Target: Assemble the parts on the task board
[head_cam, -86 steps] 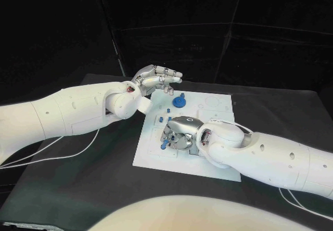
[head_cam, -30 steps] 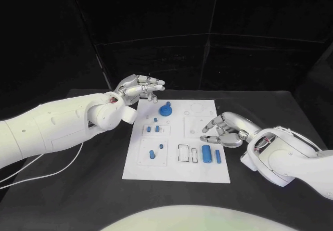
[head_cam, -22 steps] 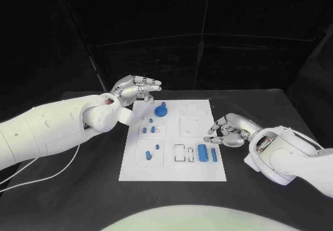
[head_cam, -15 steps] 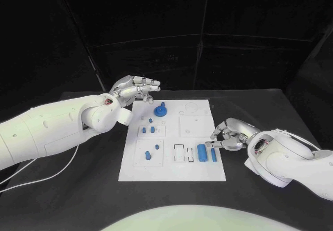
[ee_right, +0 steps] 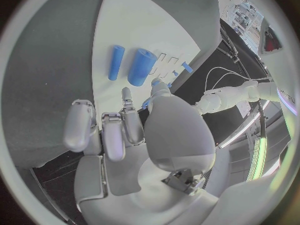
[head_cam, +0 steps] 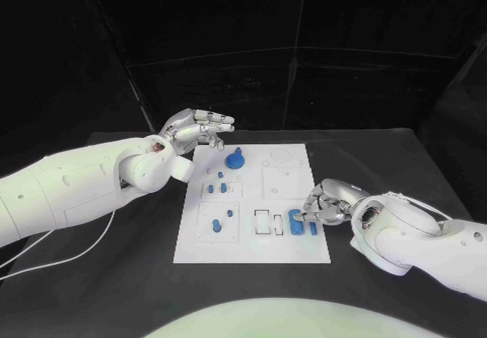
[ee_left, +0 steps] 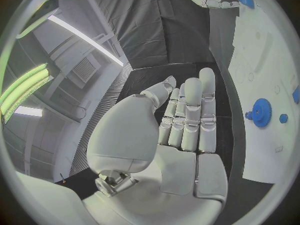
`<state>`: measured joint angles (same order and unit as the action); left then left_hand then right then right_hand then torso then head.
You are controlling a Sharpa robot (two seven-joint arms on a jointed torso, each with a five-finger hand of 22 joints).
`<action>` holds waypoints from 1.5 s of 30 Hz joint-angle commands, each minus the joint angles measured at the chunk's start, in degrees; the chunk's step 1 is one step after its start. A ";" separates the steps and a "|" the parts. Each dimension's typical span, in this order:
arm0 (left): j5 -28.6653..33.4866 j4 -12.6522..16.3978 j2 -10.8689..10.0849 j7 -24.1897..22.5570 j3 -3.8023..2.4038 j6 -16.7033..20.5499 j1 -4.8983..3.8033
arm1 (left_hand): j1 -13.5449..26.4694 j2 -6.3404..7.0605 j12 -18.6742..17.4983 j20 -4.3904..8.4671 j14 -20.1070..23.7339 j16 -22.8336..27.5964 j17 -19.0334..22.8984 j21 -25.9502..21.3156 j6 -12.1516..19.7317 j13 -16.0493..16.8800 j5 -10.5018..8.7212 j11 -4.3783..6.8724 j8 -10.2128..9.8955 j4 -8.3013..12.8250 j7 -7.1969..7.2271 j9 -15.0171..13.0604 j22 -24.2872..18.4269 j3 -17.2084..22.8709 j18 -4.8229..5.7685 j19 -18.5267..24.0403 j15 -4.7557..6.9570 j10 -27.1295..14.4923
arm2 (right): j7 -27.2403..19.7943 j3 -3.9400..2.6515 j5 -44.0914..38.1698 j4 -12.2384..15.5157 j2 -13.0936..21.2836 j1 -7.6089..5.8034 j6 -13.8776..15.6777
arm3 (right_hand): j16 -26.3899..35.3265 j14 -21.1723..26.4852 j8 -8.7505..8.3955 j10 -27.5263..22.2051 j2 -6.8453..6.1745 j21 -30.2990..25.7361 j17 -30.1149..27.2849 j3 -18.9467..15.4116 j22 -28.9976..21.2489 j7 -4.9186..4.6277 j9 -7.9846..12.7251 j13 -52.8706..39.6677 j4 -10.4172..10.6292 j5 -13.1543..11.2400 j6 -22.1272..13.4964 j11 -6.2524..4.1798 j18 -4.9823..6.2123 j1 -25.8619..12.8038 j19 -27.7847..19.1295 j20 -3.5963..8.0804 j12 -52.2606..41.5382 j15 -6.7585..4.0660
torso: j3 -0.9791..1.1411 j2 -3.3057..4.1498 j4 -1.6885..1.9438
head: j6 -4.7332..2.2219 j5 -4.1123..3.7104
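**So the right hand is moving over to the two blue cylinders**

Okay, compared with a second ago the right silver hand has moved across from over the middle of the board and now sits low right by the thick blue cylinder and the thin blue rod lying at the near right of the white task board. In the right wrist view its fingers curl in loosely with nothing between them, just short of the cylinder and rod, so no grasp yet. My guess: it's lining up to pick one.

The left silver hand hasn't budged, hovering empty with fingers extended beyond the board's far left corner, near the blue gear. The smaller blue pieces sit untouched.
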<state>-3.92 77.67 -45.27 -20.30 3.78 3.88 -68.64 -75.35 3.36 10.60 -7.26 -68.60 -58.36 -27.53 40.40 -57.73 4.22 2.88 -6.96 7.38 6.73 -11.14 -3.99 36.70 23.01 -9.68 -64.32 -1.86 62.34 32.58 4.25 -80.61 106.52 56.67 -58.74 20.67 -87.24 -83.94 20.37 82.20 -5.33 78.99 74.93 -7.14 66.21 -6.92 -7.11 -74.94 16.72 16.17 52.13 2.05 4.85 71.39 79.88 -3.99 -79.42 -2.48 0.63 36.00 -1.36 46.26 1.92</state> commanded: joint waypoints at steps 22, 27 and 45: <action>-0.02 0.31 -0.32 -1.11 -0.03 -2.93 -0.07 | 0.09 -0.50 0.54 -0.22 0.55 -0.27 0.11 -0.47 0.34 -0.03 -0.01 0.15 0.42 -0.13 0.19 0.04 -0.11 -0.55 -0.80 0.33 0.07 -0.52 | 0.78 -0.01 -2.45 -2.41 -2.62 2.10 -3.20 | -0.32 -4.67 1.75 0.30 1.31 0.31 7.98 -0.84 0.16 0.24 -0.44 -2.38 -0.05 0.36 -0.36 -0.05 -0.34 -0.55 0.24 -0.08 -0.19 0.37 | 0.03 0.04 0.00 | 0.65 0.46; -0.02 0.34 -0.39 -1.12 -0.03 -3.06 -0.07 | 0.09 -0.50 0.54 -0.22 0.55 -0.27 0.11 -0.47 0.34 -0.03 -0.01 0.15 0.42 -0.13 0.19 0.04 -0.11 -0.55 -0.80 0.33 0.07 -0.52 | 0.76 -0.01 -3.07 -3.01 -3.25 2.39 -2.78 | -0.33 -4.67 2.04 0.30 1.72 0.35 8.04 -0.88 0.24 0.26 -0.49 -2.44 -0.17 0.40 -0.52 -0.06 -0.35 -0.22 0.24 -0.08 -0.17 0.36 | 0.00 0.00 0.02 | 0.71 0.50; -0.02 0.32 -0.37 -1.14 -0.02 -3.49 -0.05 | 0.11 -0.49 0.59 -0.23 0.58 -0.28 0.14 -0.50 0.39 -0.04 0.00 0.15 0.43 -0.15 0.20 0.05 -0.13 -0.63 -0.80 0.34 0.06 -0.59 | -1.94 -0.05 0.38 -0.59 -1.76 2.54 3.13 | -0.45 -4.76 5.15 0.68 5.70 0.46 8.62 -0.75 0.39 0.98 -1.18 -2.94 -0.79 7.95 0.59 -0.75 -0.33 4.13 0.16 0.38 0.15 -0.18 | -0.02 -0.04 -0.04 | 0.59 0.52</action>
<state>-3.92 77.89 -45.66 -20.50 3.80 1.26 -68.63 -75.35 3.36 10.88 -7.26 -68.39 -58.36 -27.49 40.17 -57.73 4.22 2.88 -6.75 7.60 6.56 -11.14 -3.99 36.67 22.84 -9.68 -64.32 -1.65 62.13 32.24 4.23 -82.09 105.37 54.85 -56.13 20.85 -87.52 -83.94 25.19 82.63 0.16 79.27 74.91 -7.86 66.65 -6.03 -7.96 -74.93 16.17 23.76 52.32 1.61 4.88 74.92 79.87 -3.99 -79.42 -2.47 0.64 35.96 -1.44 46.91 2.55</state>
